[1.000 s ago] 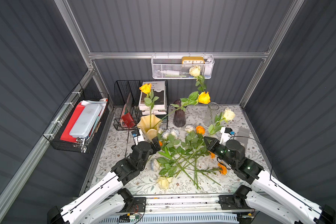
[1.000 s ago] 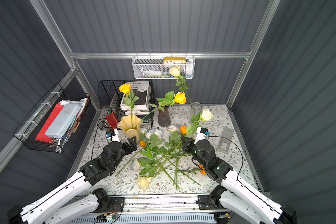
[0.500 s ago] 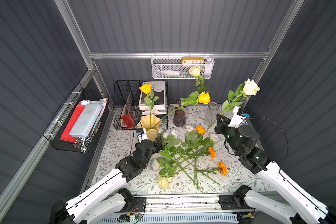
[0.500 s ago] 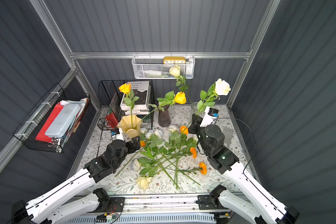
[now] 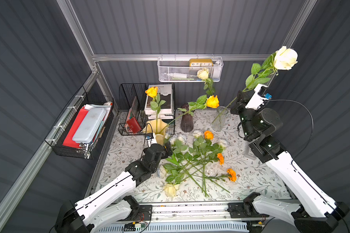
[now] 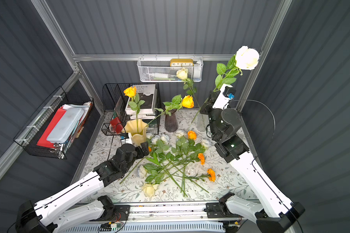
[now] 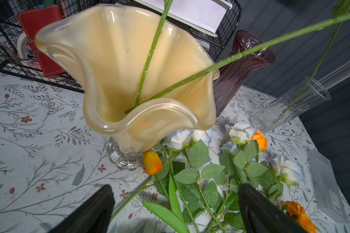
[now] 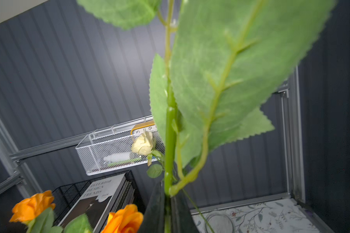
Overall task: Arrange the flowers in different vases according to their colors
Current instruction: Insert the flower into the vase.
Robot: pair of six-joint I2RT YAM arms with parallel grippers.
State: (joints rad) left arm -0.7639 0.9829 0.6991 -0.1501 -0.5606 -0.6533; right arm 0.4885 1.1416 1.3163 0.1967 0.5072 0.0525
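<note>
The counter (image 5: 119, 153) shows most of the work undone. A heap of flowers (image 5: 192, 159), bluish-white roses (image 7: 178, 139) and orange marigolds (image 5: 220, 158) among them, lies beneath and just ahead of the left pincer (image 7: 175, 186), whose jaws gape fully and hold nothing. Beyond that pincer stands the creamy-yellow vase (image 5: 157, 129) with two yellow-orange roses (image 5: 151, 91) in it; the purple vase (image 5: 187, 121) beside it looks empty. Below the right pincer (image 5: 240, 96) sits the clear vase (image 5: 219, 119), one cream rose (image 5: 203, 73) standing in it. That pincer is clamped tight on the stem of a second cream rose (image 5: 286, 58), its bloom high above and its stem foot reaching down toward the vase; whether it is inside, I cannot tell.
</note>
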